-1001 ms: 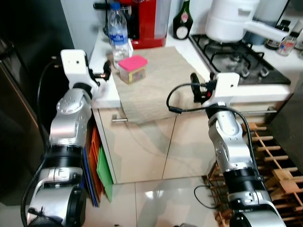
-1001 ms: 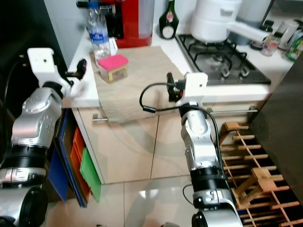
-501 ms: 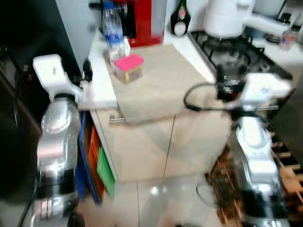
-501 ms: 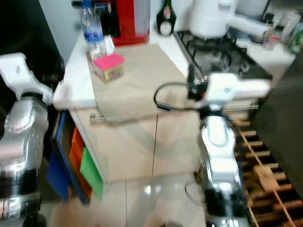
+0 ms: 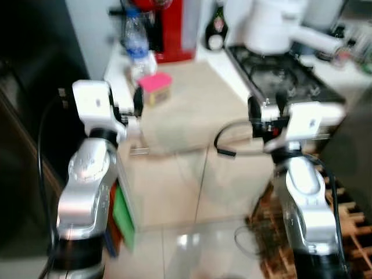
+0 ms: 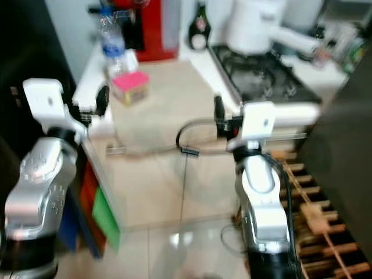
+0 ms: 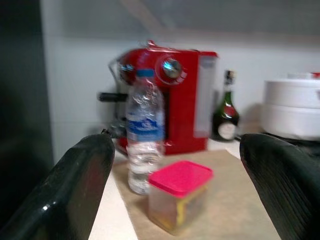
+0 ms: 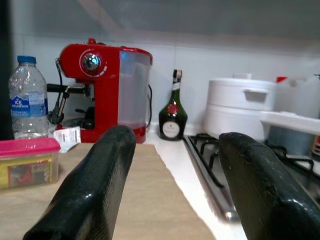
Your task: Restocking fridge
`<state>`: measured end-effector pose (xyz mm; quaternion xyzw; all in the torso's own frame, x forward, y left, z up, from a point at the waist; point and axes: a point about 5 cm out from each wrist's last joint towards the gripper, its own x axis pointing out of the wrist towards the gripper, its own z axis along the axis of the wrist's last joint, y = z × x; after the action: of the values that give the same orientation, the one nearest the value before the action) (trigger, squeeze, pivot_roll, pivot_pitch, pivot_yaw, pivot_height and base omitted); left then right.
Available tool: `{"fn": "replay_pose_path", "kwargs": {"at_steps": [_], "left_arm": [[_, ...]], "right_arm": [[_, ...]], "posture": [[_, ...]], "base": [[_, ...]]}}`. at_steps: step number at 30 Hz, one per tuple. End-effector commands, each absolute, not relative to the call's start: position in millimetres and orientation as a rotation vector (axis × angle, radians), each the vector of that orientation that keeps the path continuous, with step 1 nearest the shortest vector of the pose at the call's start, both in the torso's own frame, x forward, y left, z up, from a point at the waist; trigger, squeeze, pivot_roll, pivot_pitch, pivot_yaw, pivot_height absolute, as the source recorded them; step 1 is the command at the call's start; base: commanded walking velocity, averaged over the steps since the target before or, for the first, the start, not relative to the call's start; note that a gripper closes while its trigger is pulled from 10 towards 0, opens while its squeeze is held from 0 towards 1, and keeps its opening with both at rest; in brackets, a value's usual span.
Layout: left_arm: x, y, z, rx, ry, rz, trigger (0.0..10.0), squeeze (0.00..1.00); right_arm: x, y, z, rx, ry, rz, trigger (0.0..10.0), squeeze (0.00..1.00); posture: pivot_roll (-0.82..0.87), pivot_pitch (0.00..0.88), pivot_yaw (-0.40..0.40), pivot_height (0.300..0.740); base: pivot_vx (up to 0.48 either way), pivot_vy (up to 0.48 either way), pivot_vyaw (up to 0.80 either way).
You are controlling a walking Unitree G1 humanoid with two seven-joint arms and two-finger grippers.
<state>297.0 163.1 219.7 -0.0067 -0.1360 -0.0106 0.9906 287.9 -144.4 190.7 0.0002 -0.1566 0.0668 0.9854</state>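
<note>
I have both arms raised at the table (image 5: pixel 192 110) edge. My left gripper (image 7: pixel 185 200) has its fingers (image 7: pixel 80 185) wide apart and empty; the tub (image 7: pixel 178 196) with the pink lid sits straight ahead between them, the bottle (image 7: pixel 144 132) just behind it. My right gripper (image 8: pixel 175 190) is spread too, holding nothing. The tub looks light and rigid; I'd grip its walls below the lid. The bottle looks thin and slippery, so I'd take it mid-body.
</note>
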Motion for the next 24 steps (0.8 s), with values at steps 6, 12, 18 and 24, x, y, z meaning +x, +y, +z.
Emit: {"fn": "replay_pose_path", "kwargs": {"at_steps": [6,12,18,24], "left_arm": [[300,169,219,-0.039,-0.259,0.038,10.0,0.0],[302,173,229,-0.076,-0.289,0.034,10.0,0.0],[315,198,243,-0.052,-0.292,0.025,10.0,0.0],[332,220,245,-0.009,-0.239,-0.037,10.0,0.0]], "right_arm": [[294,-142,187,0.007,-0.294,0.149,10.0,0.0],[298,-142,193,0.006,-0.317,0.152,10.0,0.0],[301,-142,195,0.004,-0.324,0.155,10.0,0.0],[302,-139,195,0.004,-0.322,0.164,10.0,0.0]], "posture": [[-0.07,0.0,0.007,0.74],[-0.07,0.0,0.006,0.74],[-0.06,0.0,0.005,0.74],[-0.06,0.002,0.003,0.74]], "base": [[0.467,0.0,0.0],[0.3,0.0,0.0],[0.0,0.0,0.0],[0.0,0.0,0.0]]}}
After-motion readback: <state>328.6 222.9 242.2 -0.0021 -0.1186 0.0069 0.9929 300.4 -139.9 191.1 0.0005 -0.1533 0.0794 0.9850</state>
